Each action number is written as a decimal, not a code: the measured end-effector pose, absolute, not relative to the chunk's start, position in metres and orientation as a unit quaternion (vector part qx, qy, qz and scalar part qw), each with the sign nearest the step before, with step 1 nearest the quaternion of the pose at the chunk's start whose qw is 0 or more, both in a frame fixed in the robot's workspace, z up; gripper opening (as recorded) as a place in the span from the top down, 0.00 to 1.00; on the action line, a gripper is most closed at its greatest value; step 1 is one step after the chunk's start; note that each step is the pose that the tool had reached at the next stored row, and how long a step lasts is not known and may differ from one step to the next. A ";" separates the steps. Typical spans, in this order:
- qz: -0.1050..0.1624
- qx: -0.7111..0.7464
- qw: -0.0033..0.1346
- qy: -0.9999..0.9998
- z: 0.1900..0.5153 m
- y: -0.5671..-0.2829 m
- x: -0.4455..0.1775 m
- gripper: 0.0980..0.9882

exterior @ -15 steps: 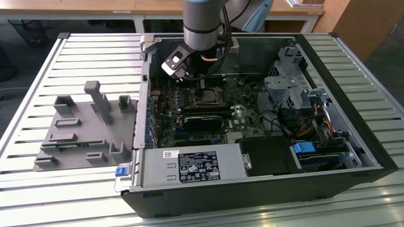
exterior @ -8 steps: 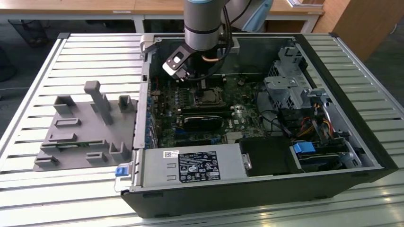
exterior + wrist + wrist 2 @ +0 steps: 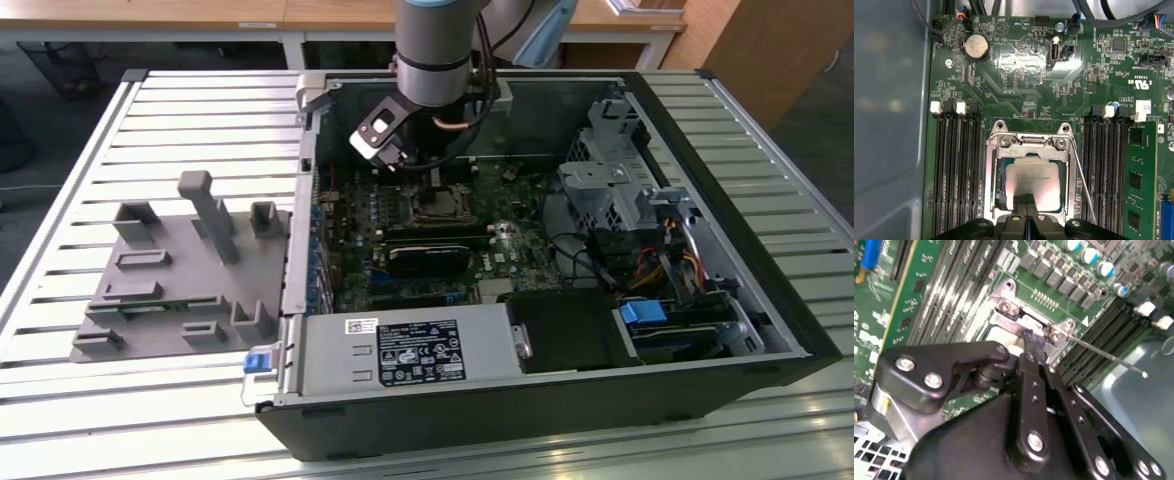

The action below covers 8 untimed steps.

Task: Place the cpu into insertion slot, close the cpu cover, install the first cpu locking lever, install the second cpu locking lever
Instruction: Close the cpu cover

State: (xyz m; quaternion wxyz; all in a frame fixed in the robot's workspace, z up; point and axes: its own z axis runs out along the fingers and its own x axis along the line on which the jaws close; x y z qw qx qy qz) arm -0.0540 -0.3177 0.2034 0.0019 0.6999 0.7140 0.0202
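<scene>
Cpu: seated in slot, cover down over it.
Handling: likely thin, stiff and light, with fragile contacts; hold by edges only.
Lever: springy wire, looks unlatched.
Gripper: fingers together, empty, at cover edge.

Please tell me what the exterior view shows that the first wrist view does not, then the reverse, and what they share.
The exterior view adds the whole open computer case on the slatted table, the grey fixture on the exterior view's left, and the arm. The first wrist view adds the round coin battery and the cpu lying in the insertion slot with the cpu cover down around it. Both share the green motherboard and the end effector, shut, at that slot.
</scene>
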 end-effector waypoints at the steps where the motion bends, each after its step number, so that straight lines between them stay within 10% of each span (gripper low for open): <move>1: 0.020 0.700 0.002 0.714 0.205 -0.318 -0.054 0.97; 8: 0.022 0.700 0.003 0.714 0.205 -0.319 -0.054 0.97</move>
